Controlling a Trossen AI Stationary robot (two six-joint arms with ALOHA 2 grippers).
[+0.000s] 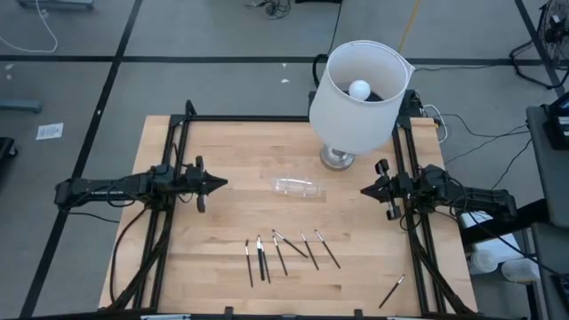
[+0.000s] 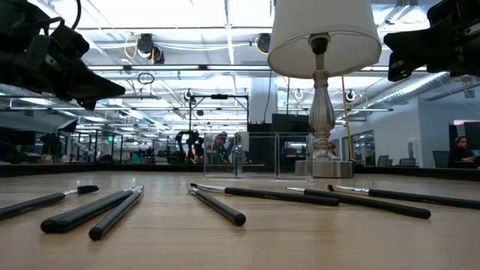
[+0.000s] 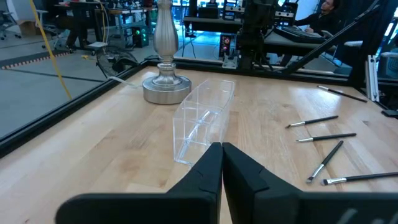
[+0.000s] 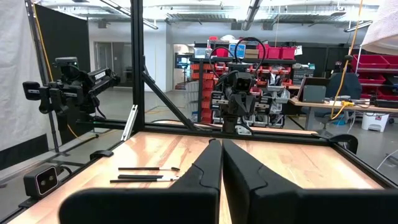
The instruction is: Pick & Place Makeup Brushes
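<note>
Several thin dark makeup brushes (image 1: 284, 251) lie flat on the wooden table near its near edge; one more brush (image 1: 392, 291) lies apart toward the near right corner. In the low view the brushes (image 2: 225, 204) lie across the foreground. A clear plastic organizer (image 1: 296, 188) rests on its base at the table's middle, also seen as the organizer (image 3: 202, 118) ahead of my left gripper. My left gripper (image 1: 222, 183) hovers shut above the table's left side, pointing right. My right gripper (image 1: 364, 190) hovers shut at the right side, pointing left.
A table lamp with a white shade (image 1: 358, 96) stands on its metal base (image 1: 337, 158) at the far right of the table, close to the organizer. A black frame (image 1: 182, 124) borders the table. Bare wood lies between the grippers and the brushes.
</note>
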